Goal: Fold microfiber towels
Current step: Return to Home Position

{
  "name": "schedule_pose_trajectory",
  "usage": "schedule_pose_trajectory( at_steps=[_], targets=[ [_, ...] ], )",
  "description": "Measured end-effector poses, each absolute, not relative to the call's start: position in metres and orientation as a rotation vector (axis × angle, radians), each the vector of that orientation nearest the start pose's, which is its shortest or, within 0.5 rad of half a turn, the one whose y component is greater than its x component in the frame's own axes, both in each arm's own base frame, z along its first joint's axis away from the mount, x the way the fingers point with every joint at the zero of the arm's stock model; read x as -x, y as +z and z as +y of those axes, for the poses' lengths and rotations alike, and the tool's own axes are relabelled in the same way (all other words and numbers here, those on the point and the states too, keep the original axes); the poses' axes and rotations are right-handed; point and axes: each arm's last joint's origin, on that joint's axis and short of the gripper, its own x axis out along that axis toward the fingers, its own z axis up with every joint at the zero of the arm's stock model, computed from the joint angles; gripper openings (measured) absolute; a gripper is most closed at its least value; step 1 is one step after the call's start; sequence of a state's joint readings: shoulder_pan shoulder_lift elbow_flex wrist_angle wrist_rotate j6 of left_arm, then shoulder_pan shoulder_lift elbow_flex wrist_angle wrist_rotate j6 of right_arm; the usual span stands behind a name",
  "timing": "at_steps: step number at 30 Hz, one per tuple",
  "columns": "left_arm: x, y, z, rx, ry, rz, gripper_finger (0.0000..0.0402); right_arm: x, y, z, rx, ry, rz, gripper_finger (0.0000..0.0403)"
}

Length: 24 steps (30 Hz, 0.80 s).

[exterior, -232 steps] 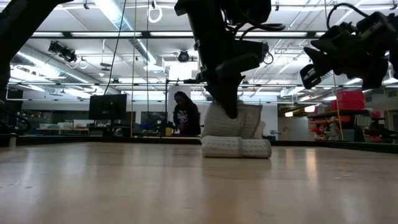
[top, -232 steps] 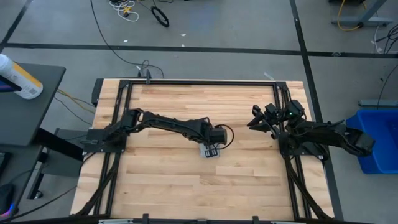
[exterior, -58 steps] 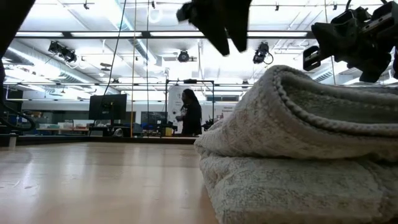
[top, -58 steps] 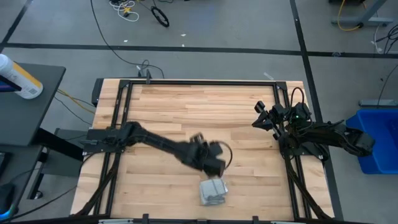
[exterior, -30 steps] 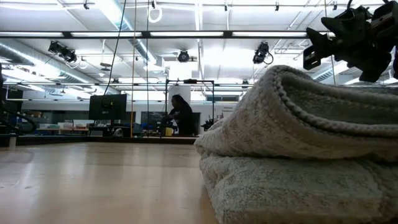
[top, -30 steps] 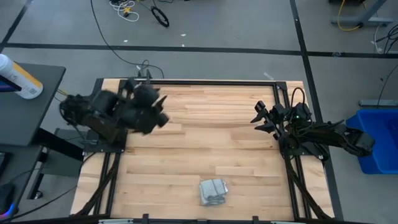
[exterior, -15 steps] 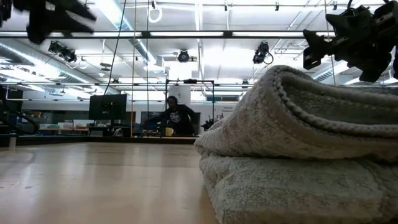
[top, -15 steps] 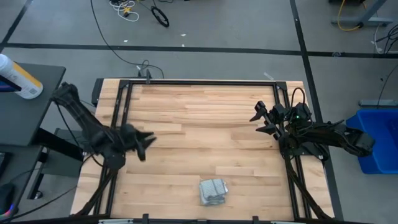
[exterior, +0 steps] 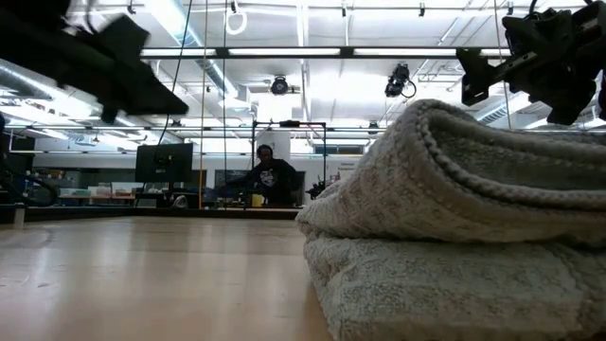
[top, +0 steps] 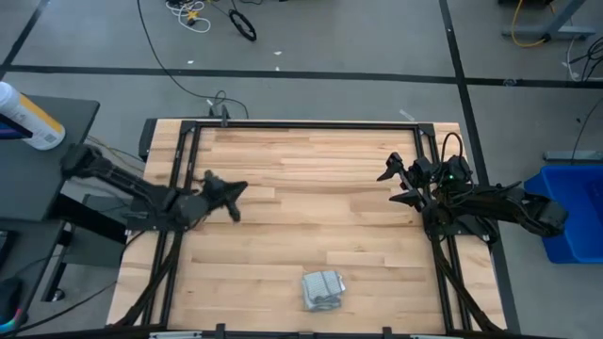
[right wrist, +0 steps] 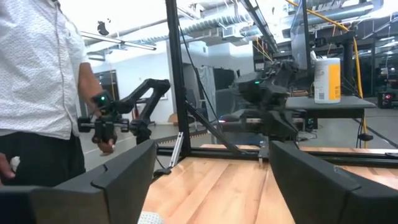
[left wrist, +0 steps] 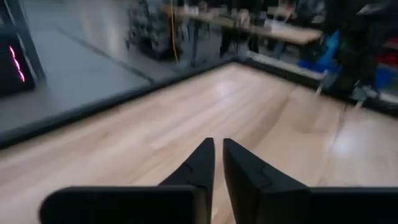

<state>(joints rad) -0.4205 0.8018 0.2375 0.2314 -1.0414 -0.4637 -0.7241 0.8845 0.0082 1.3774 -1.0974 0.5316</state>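
The microfiber towel (top: 323, 289) lies folded into a small pale grey bundle near the table's front edge, a little right of the middle. It fills the right of the low view, one thick fold (exterior: 454, 218) resting on another. No gripper touches it. My left gripper (top: 231, 192) hovers over the table's left part, well away from the towel; in the left wrist view its fingers (left wrist: 217, 152) stand shut with nothing between them. My right gripper (top: 391, 184) hovers at the table's right, fingers wide open (right wrist: 211, 155) and empty.
Black frame rails (top: 179, 169) run along the table's sides. A bright blue bin (top: 565, 217) stands off the right edge. A bottle (top: 28, 118) lies on a side table at the left. A person in a white shirt (right wrist: 37, 93) stands at the table's near side.
My left arm has swung about at the table's left side: its gripper went from over the table's middle to its left part. My right gripper has stayed in place and spread its fingers wider. The folded towel has moved nearer the front edge.
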Motion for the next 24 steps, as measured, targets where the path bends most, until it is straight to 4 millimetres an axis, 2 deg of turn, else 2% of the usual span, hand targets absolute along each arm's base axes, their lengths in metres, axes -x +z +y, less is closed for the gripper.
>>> schedule_pose_trajectory(
  at_steps=[4, 9, 17, 24],
  targets=[
    [-0.16, 0.184, -0.013, 0.287, 0.608, 0.162, 0.0013, -0.112, 0.197, -0.065, -0.124, 0.43, -0.201, 0.0338],
    [-0.16, 0.184, 0.005, 0.189, 0.687, 0.194, 0.0006, -0.112, 0.197, -0.065, -0.124, 0.429, -0.202, 0.0355],
    [-0.159, 0.187, 0.008, 0.225, 0.685, 0.17, 0.0041, -0.112, 0.197, -0.065, -0.124, 0.43, -0.202, 0.0376],
    [-0.159, 0.187, 0.008, 0.202, 0.682, 0.176, 0.0046, -0.112, 0.197, -0.065, -0.124, 0.43, -0.202, 0.0391]
  ],
)
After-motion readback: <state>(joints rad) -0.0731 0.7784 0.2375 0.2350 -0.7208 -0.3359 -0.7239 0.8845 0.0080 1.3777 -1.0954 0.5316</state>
